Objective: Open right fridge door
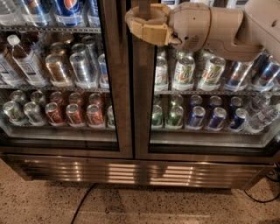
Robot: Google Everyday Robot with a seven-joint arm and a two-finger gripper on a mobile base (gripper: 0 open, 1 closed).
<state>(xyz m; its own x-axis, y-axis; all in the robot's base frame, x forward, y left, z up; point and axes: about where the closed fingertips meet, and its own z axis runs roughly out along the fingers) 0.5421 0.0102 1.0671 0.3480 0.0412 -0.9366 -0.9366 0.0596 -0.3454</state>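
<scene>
The right fridge door (pixel 142 118) is a glass pane in a dark metal frame. It stands flush with the left door. Behind its glass are green-and-white cans (pixel 184 72) on the upper shelf and blue cans (pixel 196 117) below. My gripper (pixel 147 21) is at the top centre, at the door's left edge. Its tan fingers (pixel 151 31) wrap around a dark vertical bar (pixel 146 8) on the frame. My beige arm (pixel 227 28) reaches in from the upper right, across the glass.
The left glass door (pixel 111 87) shows red and copper cans (pixel 74 113) and white-capped bottles (pixel 24 59). A steel grille (pixel 140 173) runs along the fridge's base. A black cable (pixel 83 202) lies on the speckled floor, and another cable (pixel 267 194) lies at the lower right.
</scene>
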